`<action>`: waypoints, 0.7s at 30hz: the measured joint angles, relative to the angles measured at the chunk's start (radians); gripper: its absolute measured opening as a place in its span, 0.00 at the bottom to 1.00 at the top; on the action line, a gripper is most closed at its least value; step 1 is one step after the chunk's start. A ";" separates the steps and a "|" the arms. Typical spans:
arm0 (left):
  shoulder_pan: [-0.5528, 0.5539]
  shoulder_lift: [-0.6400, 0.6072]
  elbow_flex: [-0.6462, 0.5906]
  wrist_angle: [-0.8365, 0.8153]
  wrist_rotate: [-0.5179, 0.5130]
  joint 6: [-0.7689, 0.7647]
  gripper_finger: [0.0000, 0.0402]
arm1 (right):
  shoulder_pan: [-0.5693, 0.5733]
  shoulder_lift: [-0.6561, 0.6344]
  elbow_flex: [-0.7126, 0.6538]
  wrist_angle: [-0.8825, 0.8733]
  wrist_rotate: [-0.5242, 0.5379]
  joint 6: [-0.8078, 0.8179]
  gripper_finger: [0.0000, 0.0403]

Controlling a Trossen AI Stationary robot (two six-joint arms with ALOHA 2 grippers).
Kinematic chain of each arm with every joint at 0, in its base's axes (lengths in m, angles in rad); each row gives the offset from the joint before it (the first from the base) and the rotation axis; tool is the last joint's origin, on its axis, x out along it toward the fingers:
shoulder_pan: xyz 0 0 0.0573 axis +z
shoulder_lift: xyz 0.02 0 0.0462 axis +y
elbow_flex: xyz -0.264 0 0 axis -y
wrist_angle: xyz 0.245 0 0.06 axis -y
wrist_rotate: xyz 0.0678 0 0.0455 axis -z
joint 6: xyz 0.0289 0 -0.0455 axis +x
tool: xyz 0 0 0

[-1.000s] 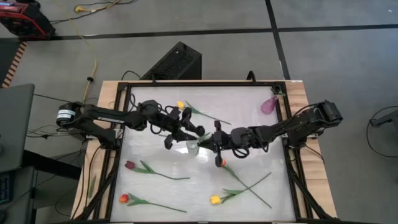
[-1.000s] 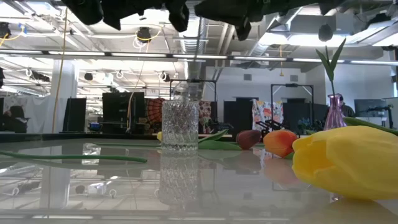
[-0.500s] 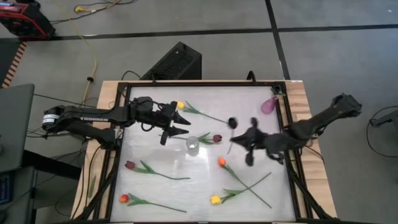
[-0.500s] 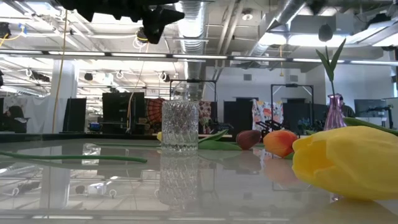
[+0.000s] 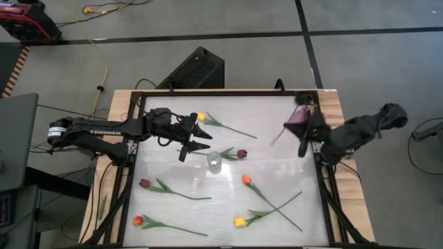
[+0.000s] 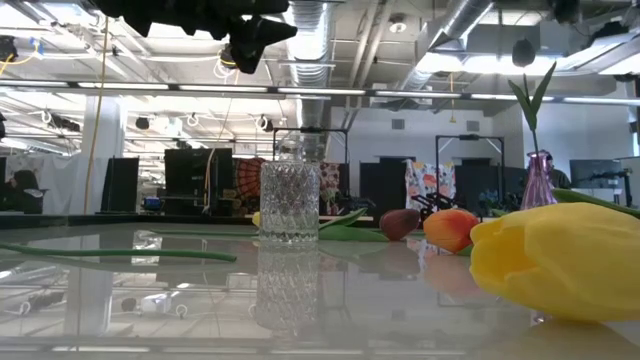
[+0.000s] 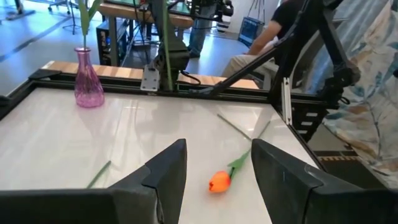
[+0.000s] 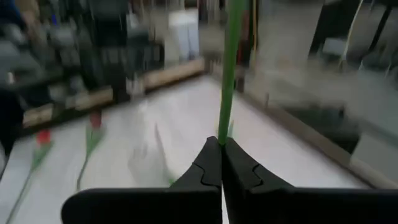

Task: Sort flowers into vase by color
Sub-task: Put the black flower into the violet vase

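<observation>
The right gripper, clenched on a green stem, is at the pink vase, upper right. Next: drop the stem in. The left gripper hovers released above the desk.

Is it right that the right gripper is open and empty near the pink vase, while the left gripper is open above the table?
Not quite. The right gripper is shut on a green stem, as the right wrist view shows. It is near the pink vase, and the left gripper is open above the table.
</observation>
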 joint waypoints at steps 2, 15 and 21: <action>0.000 0.000 0.000 0.001 -0.017 0.001 0.42 | -0.023 -0.020 0.012 0.117 0.048 -0.139 0.05; 0.000 0.000 0.000 0.000 -0.052 -0.013 0.42 | -0.420 -0.036 0.097 0.624 0.399 -0.870 0.05; 0.000 0.000 0.000 0.003 -0.053 -0.027 0.42 | -0.663 -0.085 0.097 0.290 0.319 -0.581 0.05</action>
